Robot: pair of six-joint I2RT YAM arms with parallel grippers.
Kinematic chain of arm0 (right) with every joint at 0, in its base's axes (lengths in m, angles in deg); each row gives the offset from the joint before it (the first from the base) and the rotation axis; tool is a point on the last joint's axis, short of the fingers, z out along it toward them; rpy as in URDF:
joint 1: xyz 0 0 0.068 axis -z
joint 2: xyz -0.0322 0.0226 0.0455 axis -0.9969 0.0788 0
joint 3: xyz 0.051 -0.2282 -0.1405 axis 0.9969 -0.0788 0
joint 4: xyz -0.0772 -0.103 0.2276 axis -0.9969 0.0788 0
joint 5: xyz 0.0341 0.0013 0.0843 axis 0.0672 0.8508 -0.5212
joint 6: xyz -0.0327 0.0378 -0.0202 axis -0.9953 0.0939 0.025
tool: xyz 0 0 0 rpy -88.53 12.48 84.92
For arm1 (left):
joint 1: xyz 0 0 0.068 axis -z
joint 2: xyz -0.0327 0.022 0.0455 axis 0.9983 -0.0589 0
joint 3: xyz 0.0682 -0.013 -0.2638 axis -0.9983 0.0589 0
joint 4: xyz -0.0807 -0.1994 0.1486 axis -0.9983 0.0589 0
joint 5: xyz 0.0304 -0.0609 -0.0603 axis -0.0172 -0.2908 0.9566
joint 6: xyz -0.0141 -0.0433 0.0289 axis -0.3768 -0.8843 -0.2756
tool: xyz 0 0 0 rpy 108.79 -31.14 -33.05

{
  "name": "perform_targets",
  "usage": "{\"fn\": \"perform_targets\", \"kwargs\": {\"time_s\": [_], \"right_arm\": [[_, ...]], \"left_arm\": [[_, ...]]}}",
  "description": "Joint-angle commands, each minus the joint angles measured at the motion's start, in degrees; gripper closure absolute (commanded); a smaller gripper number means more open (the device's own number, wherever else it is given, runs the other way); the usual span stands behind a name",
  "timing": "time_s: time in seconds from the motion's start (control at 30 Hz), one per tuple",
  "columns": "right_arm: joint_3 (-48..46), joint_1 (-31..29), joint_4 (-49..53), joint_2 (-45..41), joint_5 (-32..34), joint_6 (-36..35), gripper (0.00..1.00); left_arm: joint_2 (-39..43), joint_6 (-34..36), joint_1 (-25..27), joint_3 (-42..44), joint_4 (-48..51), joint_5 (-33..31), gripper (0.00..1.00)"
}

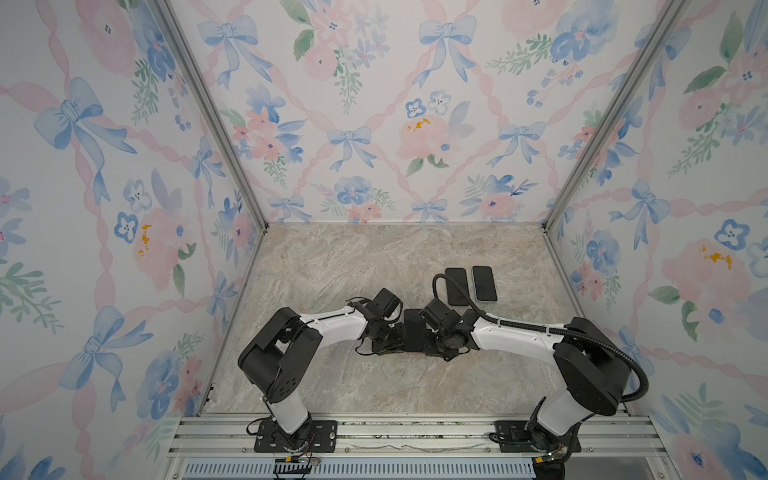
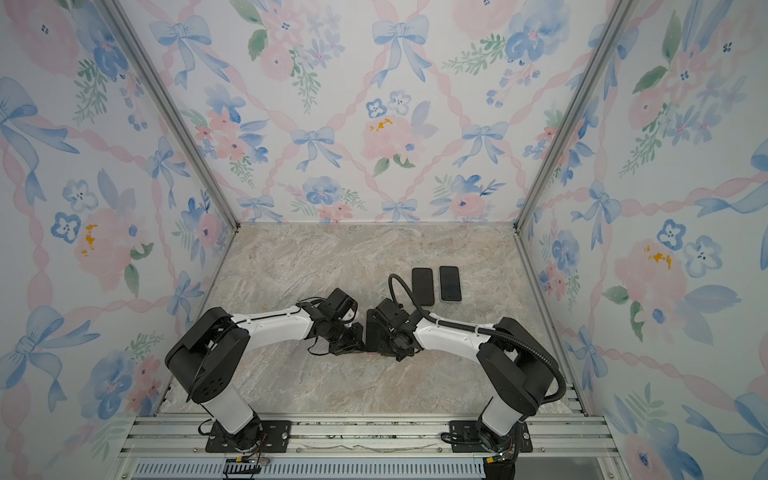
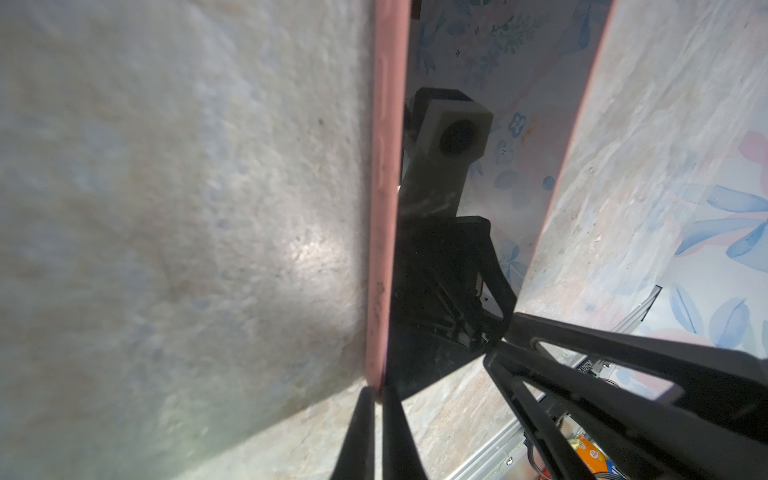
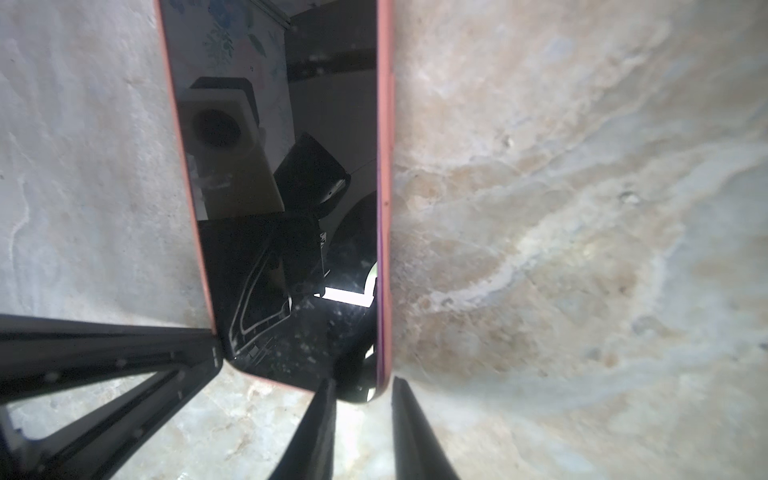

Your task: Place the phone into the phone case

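The phone [image 4: 291,249], black with a glossy screen, sits inside the pink phone case [image 4: 385,166] on the marble table. In both top views it is a dark slab [image 1: 414,332] [image 2: 374,332] between the two wrists, partly covered by them. My left gripper [image 3: 378,392] is shut, its tips pinching the pink phone case [image 3: 384,208] rim at one corner of the near short end. At the other corner of that end my right gripper [image 4: 363,382] straddles the case wall. One of its fingers lies on the screen side and the other outside the rim.
Two more dark phone-shaped slabs [image 1: 457,286] [image 1: 484,283] lie side by side at the back right, just beyond the right arm's cable loop [image 1: 440,282]. Floral walls close in three sides, and an aluminium rail [image 1: 415,432] runs along the front.
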Motion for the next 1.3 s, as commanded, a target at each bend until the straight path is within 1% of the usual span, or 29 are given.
{"fn": "perform_targets", "kwargs": {"time_s": [0.0,0.33,0.37,0.47,0.73,0.87,1.1,1.13,1.17,1.27], "right_arm": [[-1.16,0.75,-1.00,0.56,-1.06,0.53,0.73],[-1.88,1.30,-2.45,0.60,-2.13,0.69,0.74],[-1.85,1.39,-2.49,2.12,-2.28,0.78,0.75],[-2.04,1.65,-2.80,2.40,-2.78,1.02,0.75],[-2.57,1.96,-3.92,2.80,-3.82,1.39,0.81],[-2.65,1.94,-4.03,2.76,-3.83,1.46,0.85],[-1.92,2.06,-2.09,1.45,-2.72,0.88,0.85],[-1.37,2.25,-0.49,1.22,-1.96,0.41,0.85],[-0.95,2.47,0.75,-0.84,-0.79,-0.04,0.84],[-0.01,2.91,2.58,-3.53,1.59,-1.17,0.81]], "left_arm": [[-0.38,0.82,0.32,0.73,1.16,-0.85,0.93],[-0.89,0.99,0.33,0.11,1.16,-0.57,0.93],[-0.94,0.98,0.33,0.11,1.17,-0.51,0.93],[-0.88,0.90,0.35,0.03,1.11,-0.50,0.94],[-1.33,1.08,0.33,-0.50,1.16,-0.36,0.94],[-1.22,1.04,0.37,-0.39,1.14,-0.37,0.94],[-0.25,1.06,0.42,-0.57,1.16,-0.58,0.93],[0.08,1.02,0.42,-0.74,1.22,-0.52,0.90],[0.35,1.06,0.33,-1.02,1.26,-0.25,0.87],[1.07,2.29,0.18,-3.54,3.60,-1.21,0.76]]}}
